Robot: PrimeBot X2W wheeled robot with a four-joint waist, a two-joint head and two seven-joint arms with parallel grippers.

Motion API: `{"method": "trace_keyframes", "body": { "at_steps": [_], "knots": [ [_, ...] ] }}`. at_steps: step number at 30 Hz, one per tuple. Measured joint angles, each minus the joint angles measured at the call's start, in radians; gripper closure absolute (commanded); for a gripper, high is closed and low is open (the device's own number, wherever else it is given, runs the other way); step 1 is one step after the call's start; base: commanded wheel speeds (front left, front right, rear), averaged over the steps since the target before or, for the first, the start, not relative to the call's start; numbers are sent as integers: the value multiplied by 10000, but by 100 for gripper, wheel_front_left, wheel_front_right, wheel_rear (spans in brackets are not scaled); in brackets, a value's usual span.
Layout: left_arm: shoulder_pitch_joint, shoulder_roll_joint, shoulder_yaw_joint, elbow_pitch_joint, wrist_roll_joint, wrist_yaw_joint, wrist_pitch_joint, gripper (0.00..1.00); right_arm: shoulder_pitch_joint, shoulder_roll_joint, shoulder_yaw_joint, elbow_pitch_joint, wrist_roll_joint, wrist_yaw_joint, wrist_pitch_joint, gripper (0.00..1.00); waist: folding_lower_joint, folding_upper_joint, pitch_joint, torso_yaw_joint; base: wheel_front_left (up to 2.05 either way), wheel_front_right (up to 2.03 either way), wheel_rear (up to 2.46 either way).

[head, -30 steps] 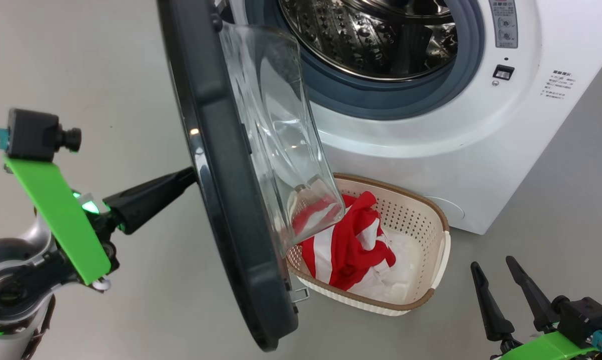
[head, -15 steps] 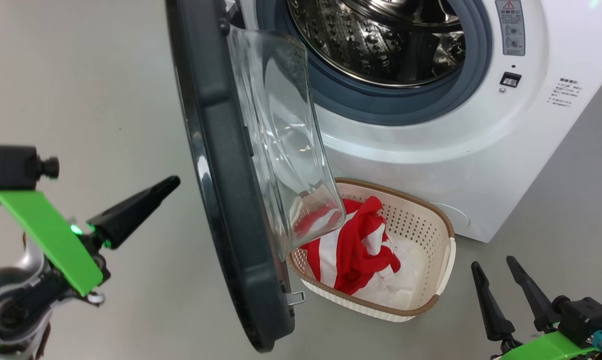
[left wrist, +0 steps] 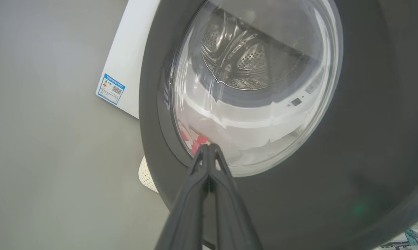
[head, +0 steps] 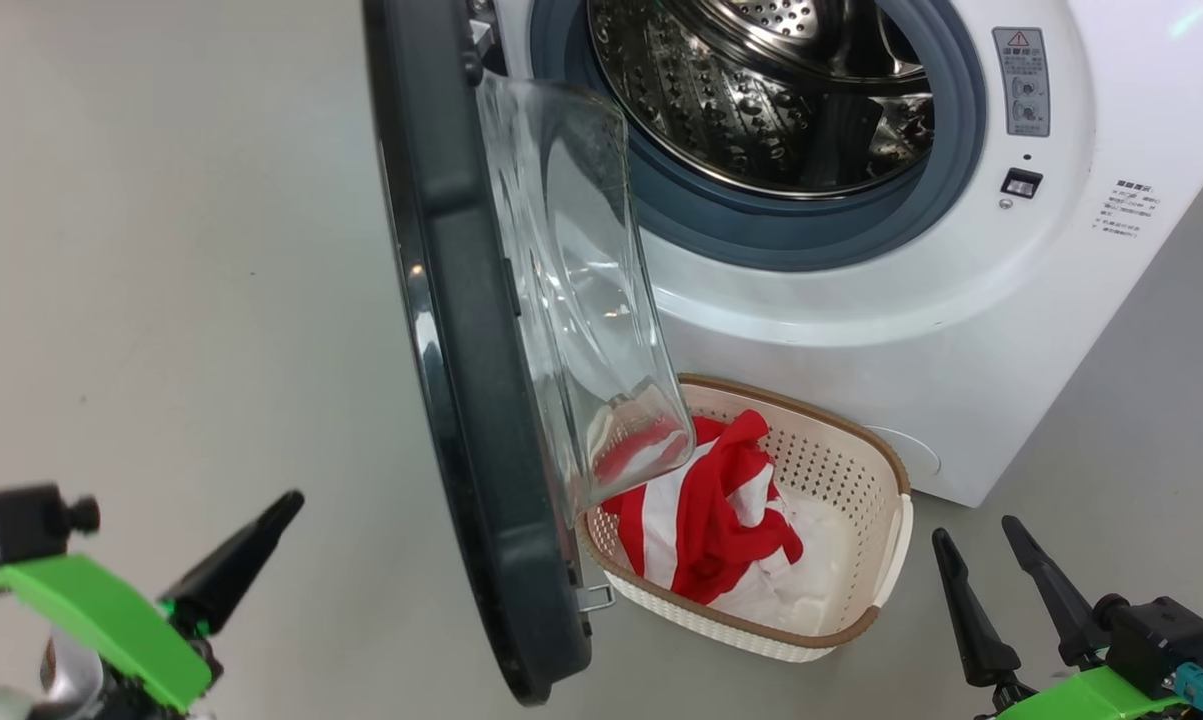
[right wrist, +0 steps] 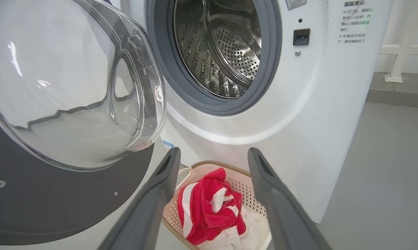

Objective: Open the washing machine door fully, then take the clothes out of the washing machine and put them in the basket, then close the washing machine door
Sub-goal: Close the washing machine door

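The washing machine (head: 861, 330) stands with its steel drum (head: 761, 90) showing no garment. The washing machine door (head: 476, 400) hangs part open, its glass bowl (head: 581, 300) over the basket's near end. Red and white clothes (head: 711, 500) lie in the cream basket (head: 826, 455) on the floor before the machine. My left gripper (head: 286, 503) is shut on nothing, away from the door's outer face; the left wrist view has its tips (left wrist: 209, 147) pointing at the door's window (left wrist: 257, 86). My right gripper (head: 974, 532) stands open, right of the basket, with clothes (right wrist: 209, 208) seen between its fingers.
Grey floor spreads to the left of the door and to the right of the machine. A blue sticker (left wrist: 110, 88) sits on the machine's front. A white rail (right wrist: 400, 52) stands at the far right behind the machine.
My left gripper, which was touching the door's outer rim, has pulled back down and left, away from it. The head camera has shifted slightly. The right gripper has stayed put.
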Motion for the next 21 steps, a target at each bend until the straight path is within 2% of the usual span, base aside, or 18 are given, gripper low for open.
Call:
{"method": "trace_keyframes", "body": {
  "at_steps": [2, 3, 4, 5, 7, 21],
  "knots": [
    [263, -71, -86, 259, -4, 0, -359, 52, 5, -4, 10, 0, 0, 0, 0, 0, 0, -1, -10, 32, 0, 0, 0],
    [368, -132, -98, 372, -46, 0, -531, 31, 7, -4, 15, 0, 0, 0, 0, 0, 0, 0, -13, 46, 0, 0, 0],
    [469, -194, -115, 491, -86, 0, -706, 19, 13, -4, 19, 0, 0, 0, 0, 0, 0, 0, -17, 59, 0, 0, 0],
    [535, -224, -174, 621, -86, 0, -848, 19, 32, -8, 23, 0, 0, 0, 0, 0, 0, 0, -19, 69, 0, 0, 0],
    [699, -288, -224, 876, -134, 0, -1131, 0, 119, -15, 25, 0, 0, 0, 0, 0, 0, -1, -16, 86, 0, 0, 0],
    [1177, -683, -953, 2130, 184, 0, -3427, 0, 154, -36, 71, 38, 0, 0, 0, 0, 0, 0, 66, -3, 0, 0, 0]
  ]
}}
